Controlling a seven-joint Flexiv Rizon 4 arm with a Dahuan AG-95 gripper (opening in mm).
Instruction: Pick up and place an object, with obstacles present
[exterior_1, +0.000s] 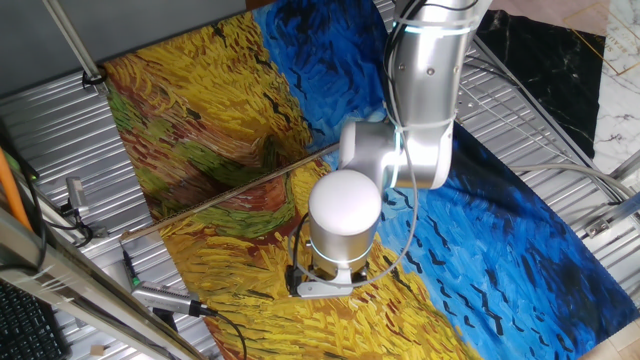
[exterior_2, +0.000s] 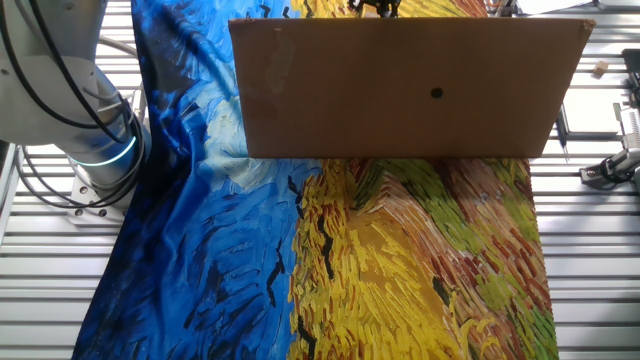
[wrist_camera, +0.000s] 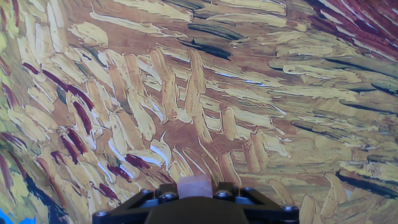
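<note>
In the hand view the tiny pale tan cube (wrist_camera: 196, 185) sits between my gripper's (wrist_camera: 194, 193) dark fingers at the bottom edge. The jaws stand close on both of its sides, just above the yellow brushstrokes of the painted cloth (wrist_camera: 186, 93). In one fixed view the arm's white wrist (exterior_1: 345, 215) points down over the yellow front part of the cloth and hides the fingers and cube. The long thin brown top edge of a cardboard board runs across the cloth just behind and to the left of the wrist. In the other fixed view the board hides the cube, but my gripper's dark fingers show just above it.
A brown cardboard board (exterior_2: 410, 90) stands across the cloth in the other fixed view. A small pale block (exterior_2: 600, 69) lies on the ribbed metal table (exterior_2: 590, 220) to its right. Grey rods, cables and tools (exterior_1: 165, 298) lie at the front left in the first fixed view. The arm's base (exterior_2: 95, 140) stands beside the blue part.
</note>
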